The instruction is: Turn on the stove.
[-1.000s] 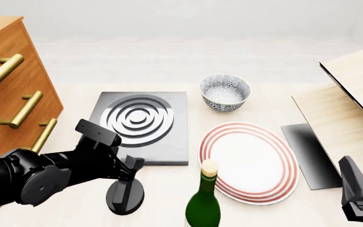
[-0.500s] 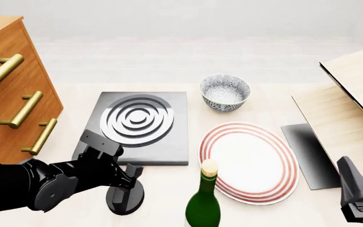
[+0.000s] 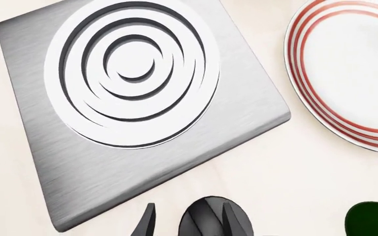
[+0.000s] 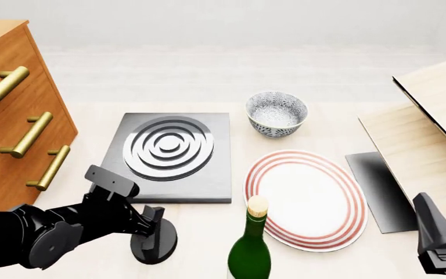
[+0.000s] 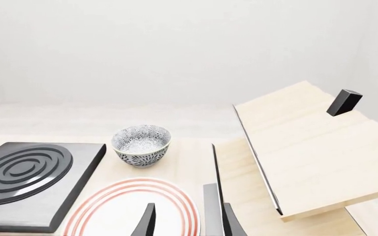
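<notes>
Stove: the dark-grey hotplate [image 4: 169,156] with its silver burner rings is lying flat on the counter [image 4: 223,226], left of centre, between the wooden drawer unit [image 4: 14,110] at the left edge and the red-striped plate [image 4: 308,200].
Knob: the black oval knob [image 4: 155,241] is sitting apart from the hotplate, just in front of its near edge, close to the near edge of the counter.
Left arm: the left gripper [image 4: 150,224] is reaching in from the near left, right at the knob.
Left fingers: in the left wrist view the fingers [image 3: 147,223] are standing slightly apart, one beside the knob's ridge [image 3: 205,221] and one over the knob; whether they are gripping it cannot be told.
Right arm: the right gripper [image 4: 440,232] is hanging at the near right corner of the counter, touching nothing.
Right fingers: the fingers [image 5: 147,221] are standing parted, holding nothing.
Other things: a patterned bowl [image 4: 276,113] is sitting beyond the plate, and a green bottle [image 4: 250,247] is standing at the near edge, just right of the knob.
</notes>
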